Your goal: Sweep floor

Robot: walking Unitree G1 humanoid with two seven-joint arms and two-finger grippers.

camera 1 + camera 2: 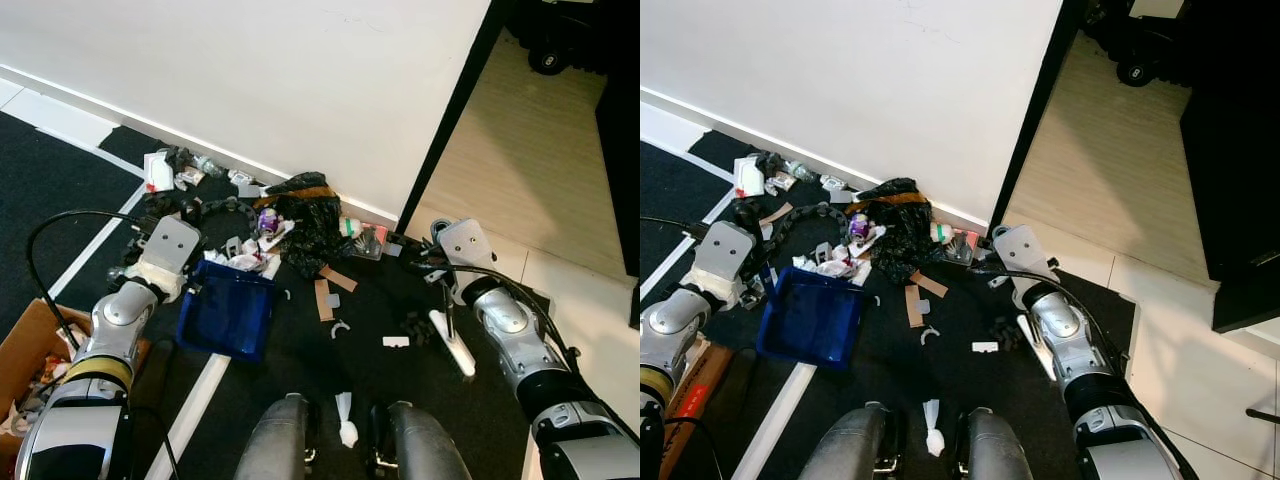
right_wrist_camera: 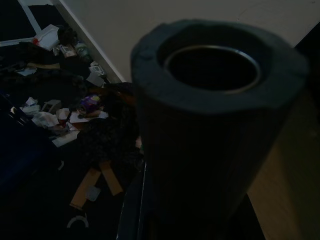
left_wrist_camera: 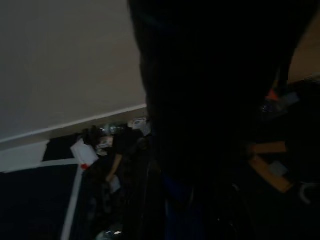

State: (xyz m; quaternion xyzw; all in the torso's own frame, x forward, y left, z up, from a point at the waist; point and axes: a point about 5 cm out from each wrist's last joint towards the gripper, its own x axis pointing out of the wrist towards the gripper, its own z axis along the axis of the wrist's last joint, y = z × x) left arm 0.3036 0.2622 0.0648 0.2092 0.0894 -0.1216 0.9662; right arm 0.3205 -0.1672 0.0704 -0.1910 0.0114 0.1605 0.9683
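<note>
Litter lies heaped against the wall at twelve o'clock; the blue dustpan sits at ten o'clock by the left gripper, the broom handle by the right gripper; both are held; short strokes toward the pan's lip would serve best.

Dark floor strewn with litter, blue dustpan

We take this for indoor room, home or office we cannot tell. White wall with white baseboard. Below wall: dark carpet with white stripes. Right of wall: black door frame, then pale wood floor. Litter pile against wall.
</note>
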